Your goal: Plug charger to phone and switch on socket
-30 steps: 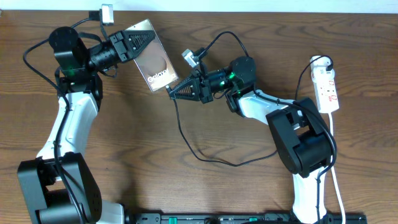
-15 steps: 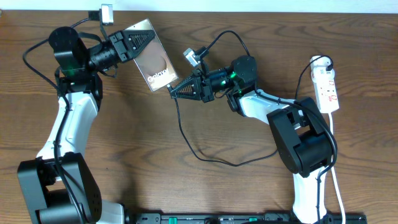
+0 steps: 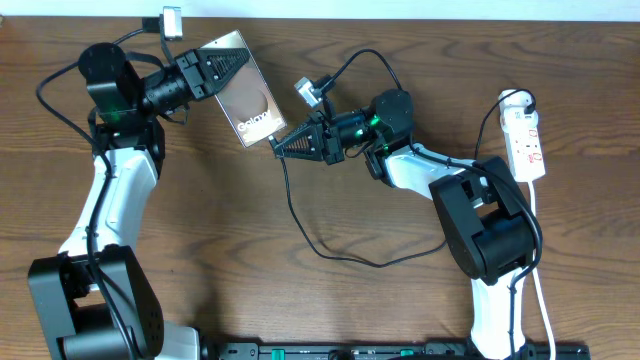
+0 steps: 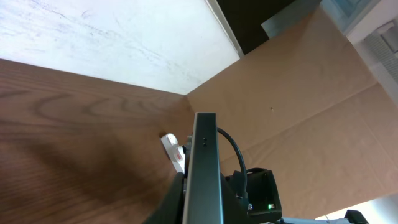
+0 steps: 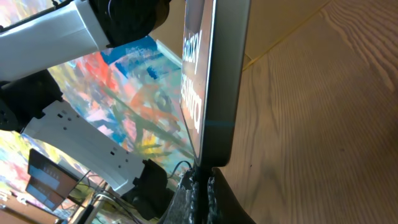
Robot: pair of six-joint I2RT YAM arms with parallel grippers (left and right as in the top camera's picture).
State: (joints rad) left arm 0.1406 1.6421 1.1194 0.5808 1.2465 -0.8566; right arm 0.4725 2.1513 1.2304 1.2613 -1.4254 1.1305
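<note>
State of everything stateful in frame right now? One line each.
phone: held in left gripper, screen showing.
charger: tip pinched in right gripper at the phone's bottom edge; seated or not, cannot tell.
socket: lying on table, switch position unreadable.

Overhead: white lettering on the phone [image 3: 252,98] screen, near its lower end. I read "Galaxy". A smaller line under it is too fine to make out.

Right wrist view: same phone [image 5: 200,81], seen almost edge-on, with the lettering turned sideways and squeezed. I read "alaxy", then what looks like "Ultra" further along.

Socket [image 3: 527,140]: red markings on the white body, too small to read from overhead.

Left wrist view: I find nothing legible.
</note>
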